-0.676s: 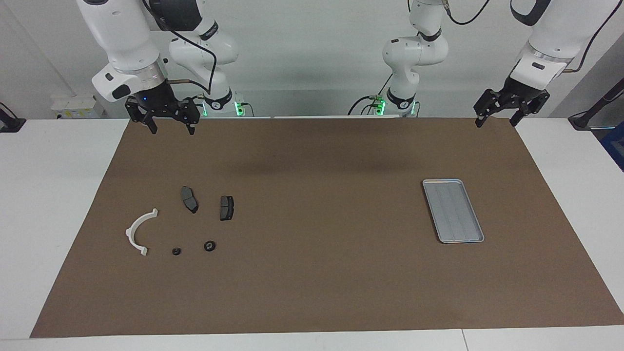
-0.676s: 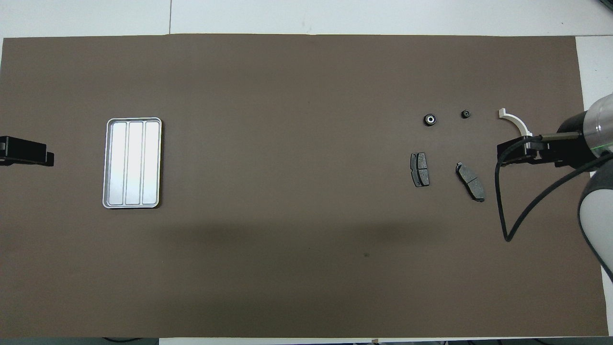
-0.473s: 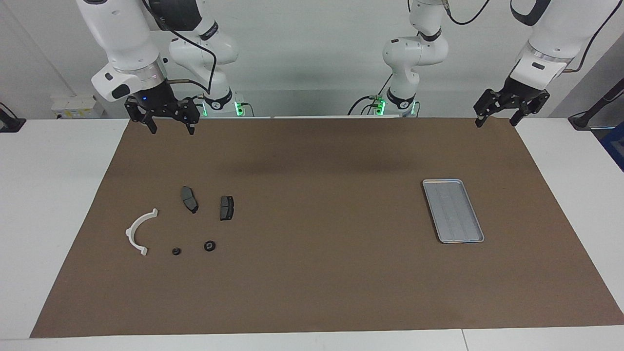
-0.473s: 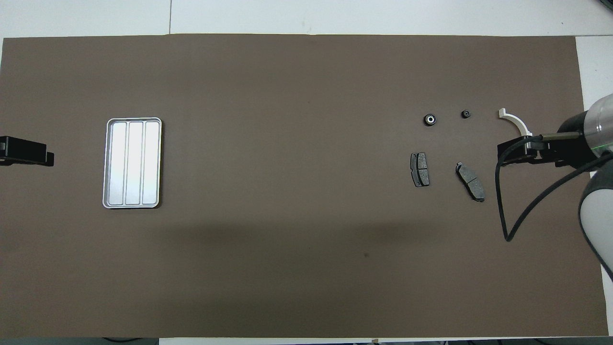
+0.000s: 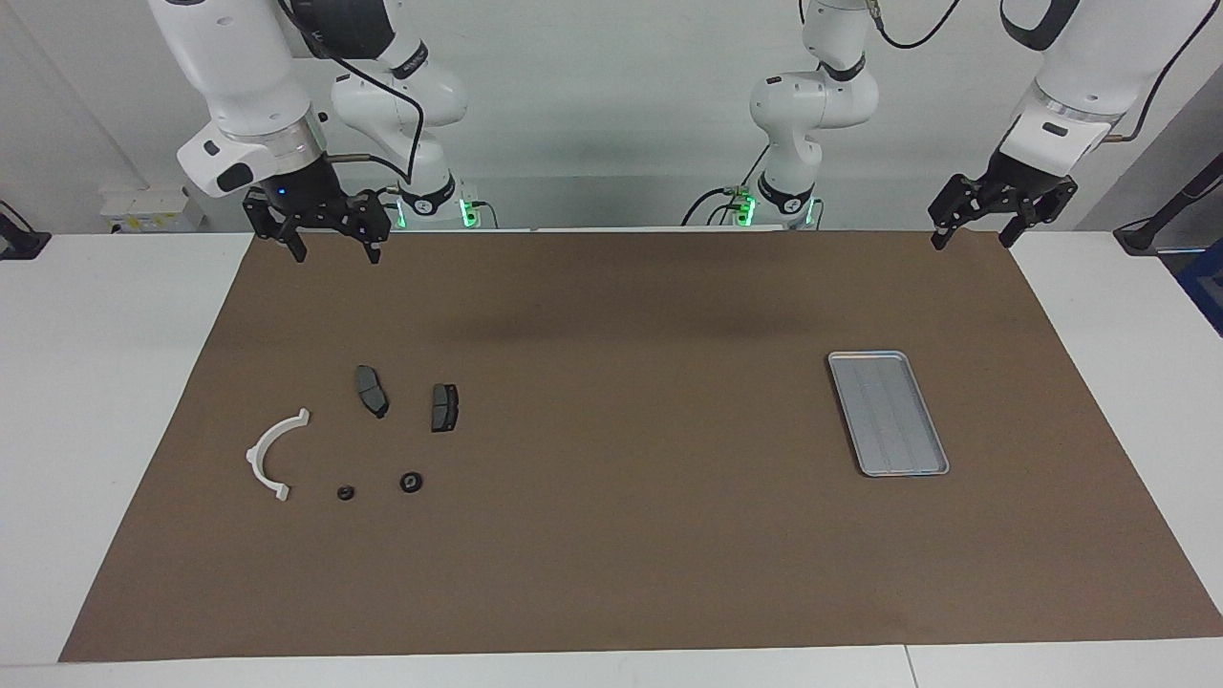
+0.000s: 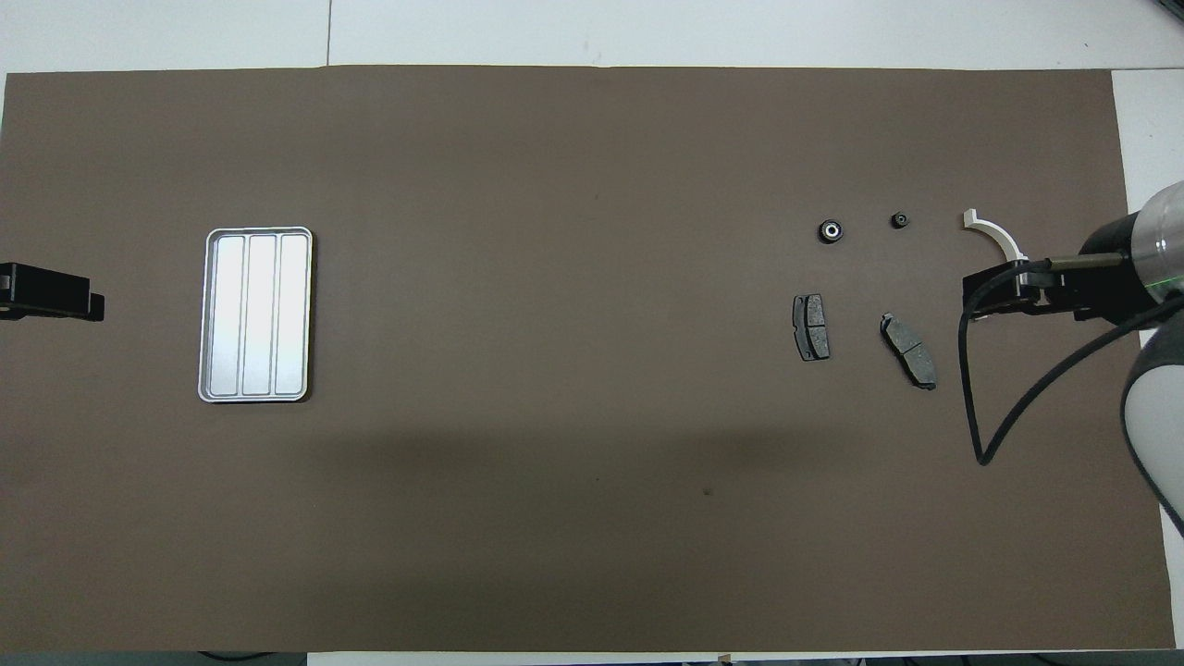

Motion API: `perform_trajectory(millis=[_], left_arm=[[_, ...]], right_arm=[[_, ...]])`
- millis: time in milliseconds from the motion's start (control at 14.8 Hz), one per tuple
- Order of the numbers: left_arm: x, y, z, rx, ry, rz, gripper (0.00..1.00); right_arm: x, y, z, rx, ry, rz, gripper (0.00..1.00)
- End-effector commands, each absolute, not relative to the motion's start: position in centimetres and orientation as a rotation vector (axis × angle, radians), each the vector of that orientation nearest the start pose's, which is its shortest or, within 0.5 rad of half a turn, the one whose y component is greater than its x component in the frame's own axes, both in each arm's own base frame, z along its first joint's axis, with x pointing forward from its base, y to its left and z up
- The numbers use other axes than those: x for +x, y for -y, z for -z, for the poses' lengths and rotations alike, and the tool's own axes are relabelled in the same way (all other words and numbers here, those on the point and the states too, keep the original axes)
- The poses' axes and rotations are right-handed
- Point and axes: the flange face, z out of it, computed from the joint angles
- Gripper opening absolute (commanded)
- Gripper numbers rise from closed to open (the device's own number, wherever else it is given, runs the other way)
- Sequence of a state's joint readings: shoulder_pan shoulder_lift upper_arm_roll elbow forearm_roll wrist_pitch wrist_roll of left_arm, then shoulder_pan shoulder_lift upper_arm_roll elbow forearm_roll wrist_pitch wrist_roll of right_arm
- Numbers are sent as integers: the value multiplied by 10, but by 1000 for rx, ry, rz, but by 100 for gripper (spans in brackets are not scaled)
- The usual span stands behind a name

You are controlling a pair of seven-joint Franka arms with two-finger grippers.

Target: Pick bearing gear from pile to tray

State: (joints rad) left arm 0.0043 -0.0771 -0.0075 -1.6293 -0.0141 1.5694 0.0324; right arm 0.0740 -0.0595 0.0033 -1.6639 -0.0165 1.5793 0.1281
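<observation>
Right gripper [image 5: 334,256]: raised over the mat's edge at the robots' end, above the right arm's end of the table; fingers apart, nothing between them.
Left gripper [image 5: 970,241]: raised over the mat's corner at the left arm's end; fingers apart, holding nothing; this arm waits.
Change just noted: none; the right gripper has not moved since a moment ago; the left gripper is unchanged.
Meaning for task: both arms are idle; no descent toward the parts has begun and nothing has been picked.
Bearing gear [image 5: 411,483]: small black round part with a pale centre, flat on the mat, untouched; in the facing view at about 5 o'clock from the right gripper, well apart from it.
Smaller round piece [image 5: 346,493]: near the bearing gear, at its 9 o'clock in the facing view.
Brake pads: one [image 5: 444,407] at 12 o'clock from the bearing gear, the other [image 5: 372,390] at 11 o'clock; both lying flat, apart from each other.
White half-ring bracket [image 5: 271,454]: outermost of the pile, at 9 o'clock from the gear.
Tray [image 5: 888,413]: toward the left arm's end of the table, well apart from the pile, at 3 o'clock from the gear; nothing in it.
Mat [image 5: 611,573]: brown sheet carrying all parts.
Difference from earlier frames: parts and tray lie exactly as before.
</observation>
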Motion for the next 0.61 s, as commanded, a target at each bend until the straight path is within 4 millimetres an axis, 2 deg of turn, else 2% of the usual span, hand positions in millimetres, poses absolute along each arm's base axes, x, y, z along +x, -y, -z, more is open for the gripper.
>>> perform_trajectory(millis=[0,541], left_arm=[[526,4,-639,-3164,-71,13,100],[526,4,-639,-3164,-71,13,100]], right_arm=[[532,-37,-619,-3135,-48,-3,100],[530,-35,-613,-3140,-46,-12,100]])
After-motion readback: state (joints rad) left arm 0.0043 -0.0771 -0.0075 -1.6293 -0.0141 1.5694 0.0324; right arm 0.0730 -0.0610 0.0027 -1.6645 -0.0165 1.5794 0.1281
